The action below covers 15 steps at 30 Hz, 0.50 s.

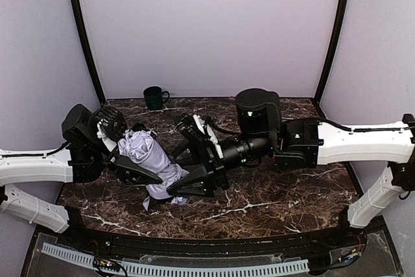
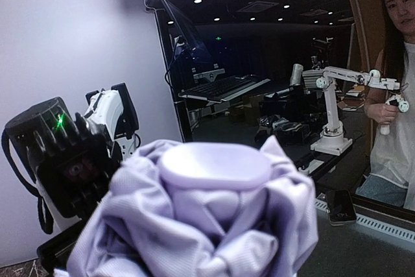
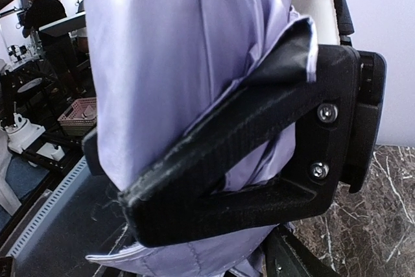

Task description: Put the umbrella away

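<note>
I am squeezing the umbrella [image 1: 146, 150] in my left gripper [image 1: 144, 163], its loose end hanging well above the table [image 1: 279, 196]. My right gripper [image 1: 175, 157] is standing open beside it. The soft cloth could be sliding, so it might drop.

Notes on my two arms, left arm [image 1: 32, 167] and right arm [image 1: 363, 141]: both have white shell links, round drum-like black joint housings [image 1: 258, 111], and thin black cables [image 1: 351, 129] running along the white shells. Small green lights [image 1: 297, 135] glow on the black motor blocks. On my right wrist view the fingers [image 3: 227, 160] are matte black, rough-textured open triangular frames, fixed with two silver screws [image 3: 327, 113].
</note>
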Each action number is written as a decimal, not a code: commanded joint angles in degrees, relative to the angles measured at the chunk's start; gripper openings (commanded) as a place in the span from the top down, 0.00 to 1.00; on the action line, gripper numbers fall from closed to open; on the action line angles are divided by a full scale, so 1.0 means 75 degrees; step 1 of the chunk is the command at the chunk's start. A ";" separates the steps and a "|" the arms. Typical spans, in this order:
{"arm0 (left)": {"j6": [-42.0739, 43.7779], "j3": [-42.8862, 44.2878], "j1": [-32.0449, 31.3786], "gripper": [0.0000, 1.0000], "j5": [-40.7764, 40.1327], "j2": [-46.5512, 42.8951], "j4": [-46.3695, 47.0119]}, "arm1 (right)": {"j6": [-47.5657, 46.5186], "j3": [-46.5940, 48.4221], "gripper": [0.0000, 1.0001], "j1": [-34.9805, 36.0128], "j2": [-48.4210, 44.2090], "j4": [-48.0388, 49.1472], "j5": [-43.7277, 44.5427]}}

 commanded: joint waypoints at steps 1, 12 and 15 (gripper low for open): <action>0.0508 0.0036 -0.0052 1.00 -0.0677 -0.0266 0.0544 | 0.0228 -0.0454 0.32 0.0161 0.0099 0.0991 0.0814; 0.0722 -0.0206 -0.0052 1.00 -0.1398 -0.0449 0.0433 | 0.0263 -0.0473 0.66 0.0152 0.0075 0.1230 0.1098; 0.1044 -0.0428 -0.0052 0.59 -0.3365 -0.0718 -0.0242 | 0.0494 -0.0797 0.72 0.0063 -0.0198 0.1429 0.1507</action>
